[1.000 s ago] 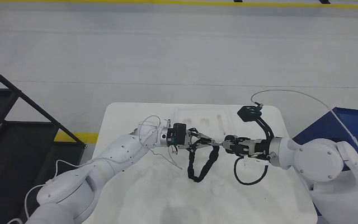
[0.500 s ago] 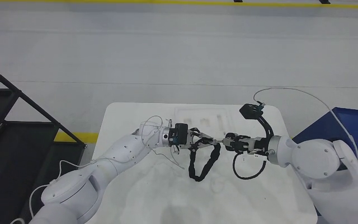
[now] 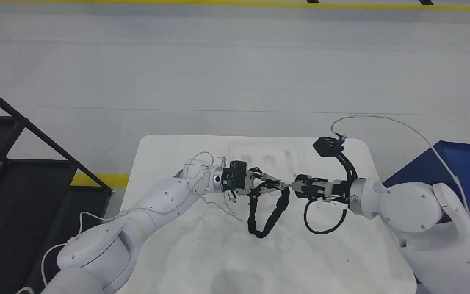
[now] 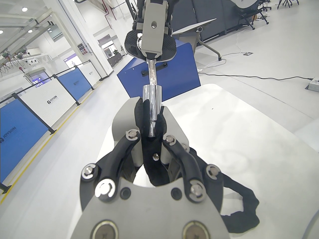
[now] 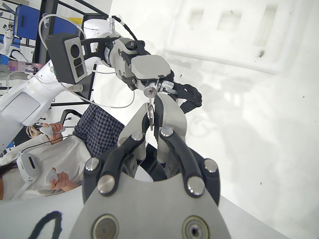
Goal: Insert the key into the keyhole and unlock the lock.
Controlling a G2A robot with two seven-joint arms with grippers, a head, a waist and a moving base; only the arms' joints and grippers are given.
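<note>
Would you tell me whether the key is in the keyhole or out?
In, at least partly: the blade of the key runs straight into the end of the lock cylinder, no gap visible.

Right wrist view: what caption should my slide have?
Right fingers hold a key at the keyhole of a lock gripped by the left fingers.

**Key tip and part of lock body out of sight**

In the left wrist view the key (image 4: 152,74) meets the lock (image 4: 151,98) with its tip unseen. Its head is half covered by a finger (image 4: 154,26) of the right gripper (image 4: 150,50). The lock's lower part is buried between the clamping left gripper (image 4: 149,110), and the cable (image 4: 245,207) runs behind that gripper. From the top, key and keyhole are too small to tell apart.
</note>
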